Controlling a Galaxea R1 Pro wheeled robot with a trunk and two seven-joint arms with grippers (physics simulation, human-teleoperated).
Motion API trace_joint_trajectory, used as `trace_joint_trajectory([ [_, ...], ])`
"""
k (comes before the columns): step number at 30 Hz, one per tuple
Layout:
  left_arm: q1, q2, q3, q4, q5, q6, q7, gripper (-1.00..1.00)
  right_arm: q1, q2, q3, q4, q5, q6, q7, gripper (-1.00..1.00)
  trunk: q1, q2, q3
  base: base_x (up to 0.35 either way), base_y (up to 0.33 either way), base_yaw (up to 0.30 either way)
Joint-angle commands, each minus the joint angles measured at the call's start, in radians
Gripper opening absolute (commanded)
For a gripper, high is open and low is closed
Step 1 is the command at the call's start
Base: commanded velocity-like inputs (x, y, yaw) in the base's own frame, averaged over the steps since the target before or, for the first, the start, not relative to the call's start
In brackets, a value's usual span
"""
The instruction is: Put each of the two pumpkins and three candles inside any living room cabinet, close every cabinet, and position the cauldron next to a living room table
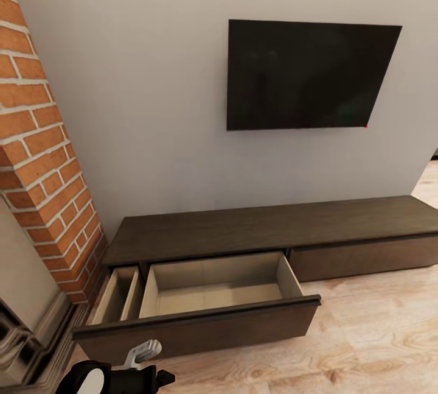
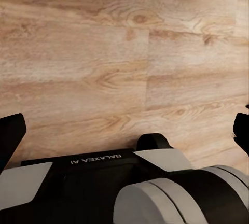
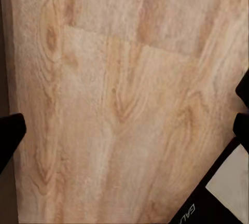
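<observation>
Both tools are seen spread wide over bare floor (image 2: 104, 53), left tool (image 2: 127, 125) and right tool (image 3: 127, 125), nothing gripped. Beyond them, the cabinet (image 1: 274, 226) is found against the wall, one drawer (image 1: 222, 290) pulled out, unfilled.

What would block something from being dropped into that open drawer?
Nothing visible. The cabinet has its wide drawer pulled out, and the pale inside looks bare, with open space above it. No pumpkin or candle is in sight yet.
</observation>
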Motion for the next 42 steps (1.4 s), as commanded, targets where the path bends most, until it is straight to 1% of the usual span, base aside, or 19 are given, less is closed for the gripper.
trace_joint_trajectory([
  [1,0.000,0.000,-0.011,0.000,-0.001,-0.001,0.003,1.00,0.000,0.001,0.017,0.000,0.015,-0.025,-0.016,1.00,-0.004,0.007,0.003,0.000,0.000,0.000],
  [3,0.000,-0.001,-0.042,0.000,0.000,-0.003,0.026,1.00,0.000,0.004,0.035,0.000,0.031,-0.061,-0.035,1.00,-0.012,0.021,0.009,0.000,0.000,0.000],
  [5,0.000,-0.001,-0.062,0.000,0.001,-0.004,0.052,1.00,0.000,0.008,0.042,0.000,0.037,-0.075,-0.044,1.00,-0.019,0.035,0.016,0.000,0.000,0.000],
  [6,0.000,-0.001,-0.071,0.000,0.002,-0.004,0.069,1.00,0.000,0.009,0.044,0.000,0.039,-0.080,-0.051,1.00,-0.023,0.042,0.019,0.000,0.000,0.000],
  [9,0.000,-0.005,-0.080,0.000,0.003,-0.005,0.095,1.00,0.000,0.012,0.048,0.000,0.042,-0.087,-0.064,1.00,-0.035,0.063,0.028,0.000,0.000,0.000],
  [20,0.000,-0.012,-0.086,0.001,0.003,-0.007,0.109,1.00,0.000,0.013,0.055,0.000,0.049,-0.089,-0.078,1.00,-0.077,0.140,0.063,0.000,0.000,0.000],
  [23,0.000,-0.014,-0.085,0.001,0.003,-0.007,0.110,1.00,0.000,0.016,0.056,0.000,0.064,-0.092,-0.079,1.00,-0.088,0.161,0.072,0.000,0.000,0.000],
  [27,0.000,-0.013,-0.080,0.002,0.004,-0.006,0.109,1.00,0.000,0.027,0.057,0.000,0.095,-0.094,-0.078,1.00,-0.104,0.189,0.085,0.000,0.000,0.000],
  [30,0.000,-0.014,-0.079,0.003,0.002,-0.007,0.111,1.00,0.000,0.026,0.056,0.000,0.106,-0.092,-0.069,1.00,-0.115,0.210,0.094,0.000,0.000,0.000],
  [36,0.000,-0.013,-0.078,0.003,0.001,-0.007,0.112,1.00,-0.002,0.016,0.053,0.000,0.110,-0.091,-0.062,1.00,-0.115,0.210,0.094,0.000,0.000,0.000],
  [42,0.000,-0.013,-0.077,0.003,-0.001,-0.007,0.111,1.00,-0.002,0.018,0.054,0.000,0.111,-0.095,-0.062,1.00,-0.115,0.210,0.094,0.000,0.000,-0.094],
])
